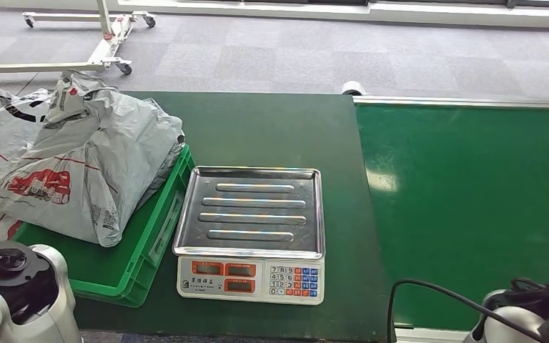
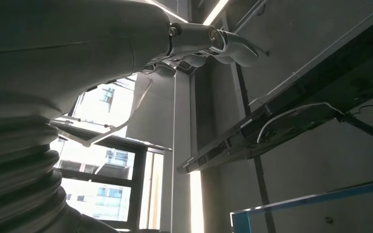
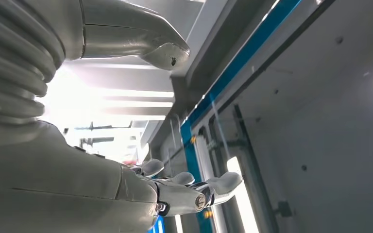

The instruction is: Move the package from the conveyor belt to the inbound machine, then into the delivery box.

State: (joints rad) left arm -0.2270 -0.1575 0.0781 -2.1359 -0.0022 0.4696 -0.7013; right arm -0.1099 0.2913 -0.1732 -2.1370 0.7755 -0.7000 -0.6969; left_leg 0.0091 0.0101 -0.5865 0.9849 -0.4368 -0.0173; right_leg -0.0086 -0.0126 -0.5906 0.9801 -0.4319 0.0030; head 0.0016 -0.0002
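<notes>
The left robot hand (image 2: 209,41) holds nothing, with its fingers stretched out and apart, and its wrist camera looks up toward the ceiling; the right robot hand (image 3: 184,187) is also empty, its fingers loosely extended and apart. In the head view both arms sit low at the near edge, the left arm (image 1: 14,296) at the near left and the right arm (image 1: 529,314) at the near right. Just beyond the right arm lies the conveyor belt (image 1: 472,207), a wide green surface with no package on it that I can see. Left of it, on the green bench (image 1: 271,128), stands the scale (image 1: 251,232), which I judge to be the inbound machine; its steel tray is bare. Further left, the green crate (image 1: 146,250) holds several grey packages (image 1: 93,164), piled above its rim. I judge the right arm is nearer to the belt, so a package arriving there would lie ahead of it, with open room toward the scale.
</notes>
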